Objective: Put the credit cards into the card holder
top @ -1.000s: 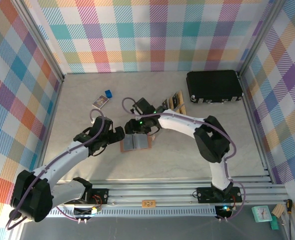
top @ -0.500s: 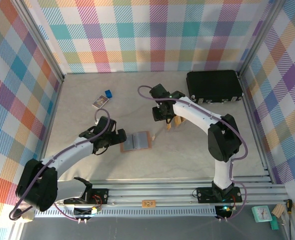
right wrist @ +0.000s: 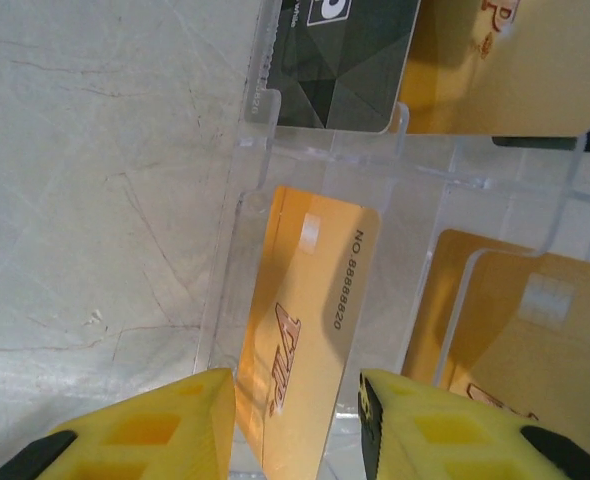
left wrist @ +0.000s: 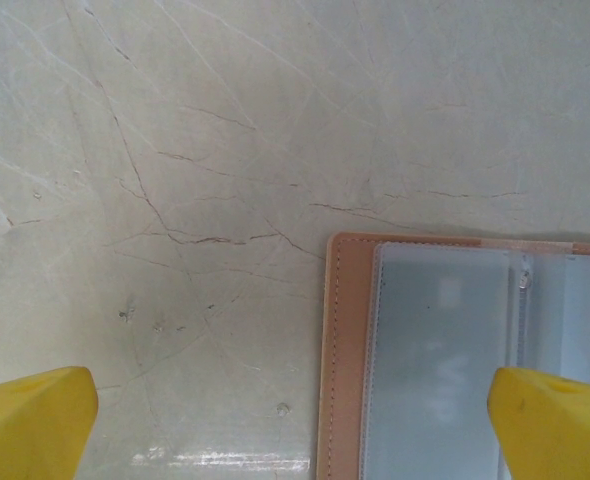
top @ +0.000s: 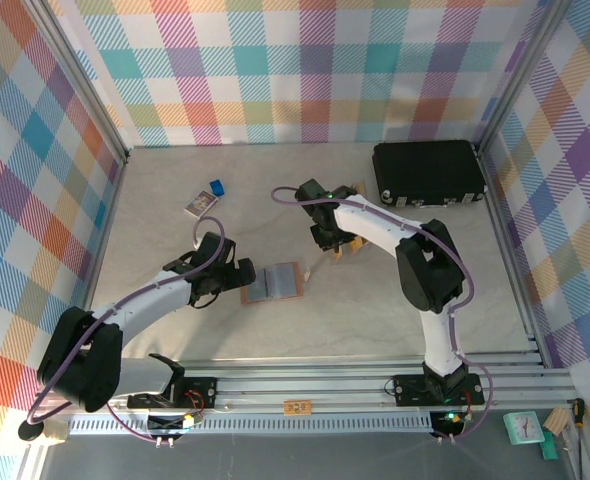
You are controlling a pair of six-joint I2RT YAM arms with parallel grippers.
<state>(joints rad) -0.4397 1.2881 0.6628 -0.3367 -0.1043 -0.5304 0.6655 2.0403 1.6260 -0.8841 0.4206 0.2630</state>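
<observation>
- Setting: a robotics test cell in a laboratory.
- Enclosure: plaid-printed panels [top: 305, 70] close off the far side and both flanks, held in an aluminium extrusion frame [top: 87, 95].
- Work surface: a marble-patterned tabletop [top: 375, 310] forms the floor of the cell.
- Mounting: slotted aluminium rails [top: 305, 385] run along the near edge. The left arm [top: 140, 308] and right arm [top: 385, 228] are fixed there on black base plates [top: 420, 385].
- Cabling: purple cables [top: 463, 310] are routed along each arm.
</observation>
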